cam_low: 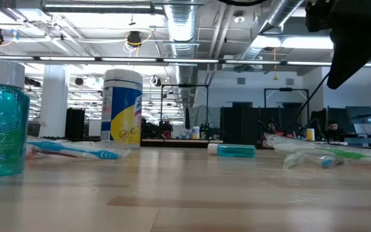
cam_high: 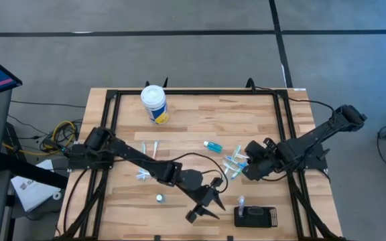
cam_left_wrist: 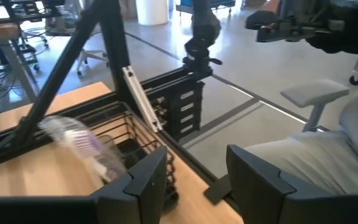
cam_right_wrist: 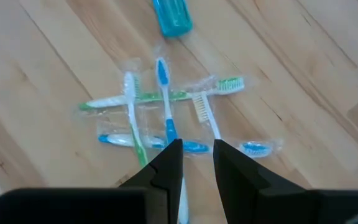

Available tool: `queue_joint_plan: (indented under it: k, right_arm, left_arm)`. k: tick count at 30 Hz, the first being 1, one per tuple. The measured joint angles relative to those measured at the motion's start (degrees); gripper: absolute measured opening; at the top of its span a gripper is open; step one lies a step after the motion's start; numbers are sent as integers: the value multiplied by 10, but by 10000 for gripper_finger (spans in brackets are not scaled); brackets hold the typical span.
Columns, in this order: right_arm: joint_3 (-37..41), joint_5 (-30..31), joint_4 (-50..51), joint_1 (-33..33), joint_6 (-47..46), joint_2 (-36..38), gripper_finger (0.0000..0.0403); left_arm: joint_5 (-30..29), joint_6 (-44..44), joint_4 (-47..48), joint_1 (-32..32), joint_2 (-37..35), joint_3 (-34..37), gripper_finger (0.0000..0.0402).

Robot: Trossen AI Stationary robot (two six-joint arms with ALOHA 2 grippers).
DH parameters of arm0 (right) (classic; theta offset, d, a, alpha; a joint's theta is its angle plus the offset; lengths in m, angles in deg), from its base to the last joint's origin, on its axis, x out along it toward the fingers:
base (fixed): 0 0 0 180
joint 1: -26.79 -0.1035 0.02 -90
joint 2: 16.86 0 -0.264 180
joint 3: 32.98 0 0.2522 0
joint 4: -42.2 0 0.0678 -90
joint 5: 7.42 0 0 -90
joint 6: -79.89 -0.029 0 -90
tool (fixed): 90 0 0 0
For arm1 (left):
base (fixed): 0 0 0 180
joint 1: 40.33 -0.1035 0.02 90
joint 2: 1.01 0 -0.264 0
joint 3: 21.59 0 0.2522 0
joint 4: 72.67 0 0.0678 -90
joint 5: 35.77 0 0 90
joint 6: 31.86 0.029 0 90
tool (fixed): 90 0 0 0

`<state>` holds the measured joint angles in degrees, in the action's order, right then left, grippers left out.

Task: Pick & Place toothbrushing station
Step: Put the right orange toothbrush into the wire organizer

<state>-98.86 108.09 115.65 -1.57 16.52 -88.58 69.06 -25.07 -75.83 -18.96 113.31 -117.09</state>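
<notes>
Left hand (cam_high: pixel 203 207) hangs low near the worktop's (cam_high: pixel 193 114) front edge, its two dark fingers part-way open with nothing between them. Its wrist view looks past those fingers toward a black wire-ribbed rack, the toothbrushing station (cam_left_wrist: pixel 126 140), which sits just ahead of the hand with a wrapped purple-bristled toothbrush (cam_left_wrist: pixel 82 140) leaning in it.

Farther left on the pale wood-plank worktop are two wrapped toothbrushes (cam_high: pixel 146 173) and a small teal bottle with a white cap (cam_high: pixel 159 197). Toward the back stands a cylindrical yellow-and-blue wipes tub (cam_high: pixel 155 105) with a white lid.

At centre lies a small teal tube (cam_high: pixel 213 144), then a loose pile of toothbrushes (cam_right_wrist: pixel 166 118) in crinkled clear wrappers, with blue, green and white handles crossing one another.

Right hand (cam_high: pixel 250 167) hovers directly above that pile, fingers part-way apart and holding nothing that shows.

From above, the toothbrushing station (cam_high: pixel 255 215) is at the front right of the worktop, flat and rectangular, just to the right of the left hand.

The station looks like rigid plastic or coated wire, light and stiff, unlikely to deform. Its ribs should give the fingers purchase; a pinch across the short side or over an outer wall seems best, keeping it level so the standing brush does not tip out.
</notes>
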Motion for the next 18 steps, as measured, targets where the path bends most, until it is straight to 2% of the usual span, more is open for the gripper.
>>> queue_joint_plan:
  k: [6, 18]
  right_arm:
    - [3, -17, -2, 23, 19, -20, 81]
    - [92, -67, -78, 82, 61, -21, 81]
  left_arm:
    - [0, 0, 0, 9, 0, 0, 159]
    - [0, 0, 2, 12, 0, 0, 159]
